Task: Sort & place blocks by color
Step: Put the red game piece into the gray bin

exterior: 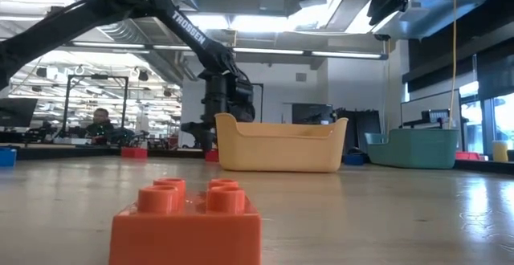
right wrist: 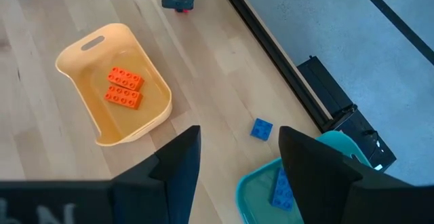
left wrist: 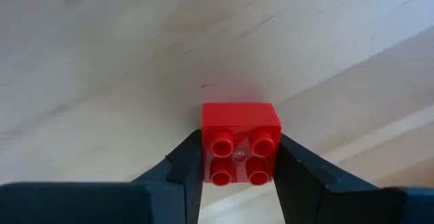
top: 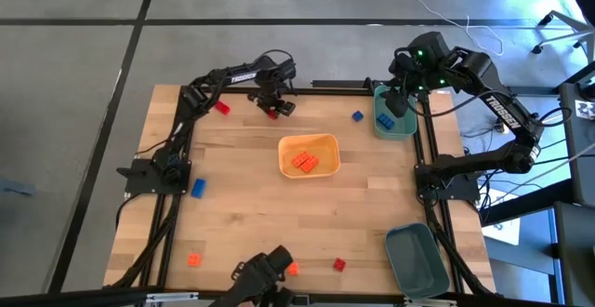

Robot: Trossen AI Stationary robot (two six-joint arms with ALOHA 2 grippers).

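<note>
My left gripper (top: 275, 110) is near the table's far edge, shut on a red two-by-two block (left wrist: 239, 123). My right gripper (top: 398, 102) hangs open above the far teal bin (top: 394, 119), where a blue block (right wrist: 281, 185) lies inside. The yellow tray (top: 325, 141) at mid-table holds two orange blocks (right wrist: 123, 87). Loose on the wood lie a blue block (top: 357, 116), a red one (top: 221, 108), another blue one (top: 197, 187), two orange ones (top: 193, 259) (top: 292, 269) and a red one (top: 339, 264). My left gripper pinches the red block by two opposite side faces (left wrist: 206, 149), one finger (left wrist: 186, 161) on each side. The fingers come from above, pointing down. The block stands studs up; whether its underside still rests on the wood, I cannot tell.
A second teal bin (top: 416, 259) stands at the near right corner. The black frame rail (right wrist: 285, 75) runs along the table's far edge. In the low view an orange block (exterior: 186, 221) fills the foreground before the tray (exterior: 279, 144). A person sits far behind the table.
</note>
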